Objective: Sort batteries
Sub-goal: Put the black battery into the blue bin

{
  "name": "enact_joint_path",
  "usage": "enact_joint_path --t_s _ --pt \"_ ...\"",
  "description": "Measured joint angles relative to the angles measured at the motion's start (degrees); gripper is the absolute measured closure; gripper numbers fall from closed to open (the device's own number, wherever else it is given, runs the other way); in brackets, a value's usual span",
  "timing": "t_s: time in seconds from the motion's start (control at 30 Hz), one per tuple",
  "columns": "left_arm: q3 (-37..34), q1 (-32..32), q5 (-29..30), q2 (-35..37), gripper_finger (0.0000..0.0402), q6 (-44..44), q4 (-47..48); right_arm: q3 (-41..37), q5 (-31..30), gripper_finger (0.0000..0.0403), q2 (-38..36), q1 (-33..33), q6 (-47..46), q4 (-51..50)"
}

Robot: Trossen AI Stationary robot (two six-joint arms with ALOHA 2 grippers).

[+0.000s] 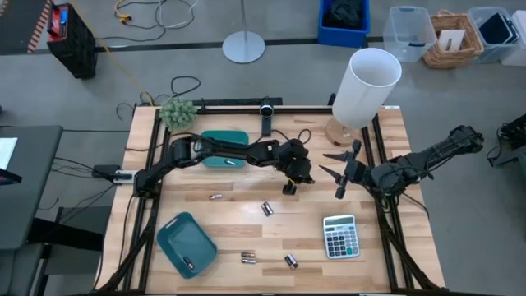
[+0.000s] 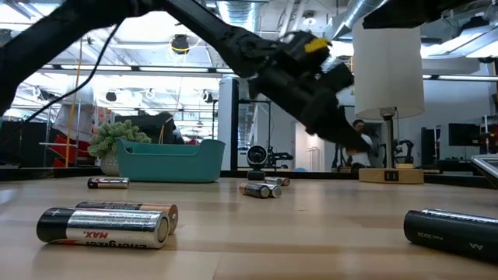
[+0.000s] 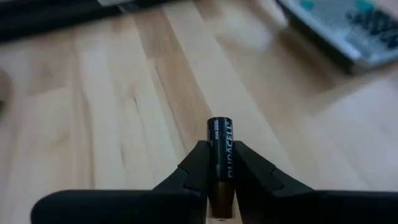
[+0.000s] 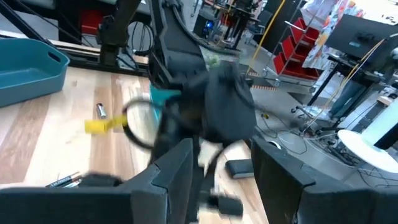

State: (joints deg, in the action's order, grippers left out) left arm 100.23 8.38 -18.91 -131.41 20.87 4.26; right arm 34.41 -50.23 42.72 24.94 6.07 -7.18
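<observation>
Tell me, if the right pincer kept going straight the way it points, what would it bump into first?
Most likely the left arm's wrist and left pincer, which holds a battery. The open right pincer points across the table at them; depth is hard to judge.

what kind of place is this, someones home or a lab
Most likely a robotics lab or workshop, not a home. Two arms are mounted on a framed wooden table, cables trail over the grey floor beside plastic storage bins, and the low view shows an open industrial ceiling with strip lights.
</observation>
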Motion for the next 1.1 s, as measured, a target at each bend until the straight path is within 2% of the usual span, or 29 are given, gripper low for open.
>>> enact_joint_path --t_s 0.13,0.3,0.47,0.57,0.67,0.87,1.0,1.1 --pt "-11.25 -0.01 1.94 8.04 0.036 -3.54 -9.25 0.0 -0.58 0.0223 0.0 0.05 0.22 0.02" --pt "-25.84 -0.78 7.39 21.24 0.036 -5.51 -14.73 0.0 -0.78 0.0223 0.0 -0.59 0.46 0.36" --pt "-39.85 -1.75 7.73 35.26 0.036 -4.6 -14.7 0.0 -0.71 0.0223 0.0 -1.87 0.43 0.39" --pt "-48.09 -4.22 6.94 44.01 0.036 -2.33 -14.72 0.0 0.27 0.0223 0.0 -1.85 0.43 0.83" --pt "-54.84 -7.47 6.63 53.06 0.036 -4.55 -14.44 0.0 1.8 0.0223 0.5 -1.85 0.52 2.93" --pt "-63.12 -18.11 7.89 68.72 0.036 -14.11 -9.05 0.0 2.37 0.0223 3.97 -2.23 3.04 8.33" --pt "-65.03 -26.74 15.14 73.63 0.036 -22.17 -1.23 0.0 5.08 0.0223 8.01 -3.5 4.92 15.25" --pt "-65.78 -32.35 19.62 74.21 0.036 -30.99 3.62 0.0 10.59 0.0223 11.89 -5.0 6.01 22.5"
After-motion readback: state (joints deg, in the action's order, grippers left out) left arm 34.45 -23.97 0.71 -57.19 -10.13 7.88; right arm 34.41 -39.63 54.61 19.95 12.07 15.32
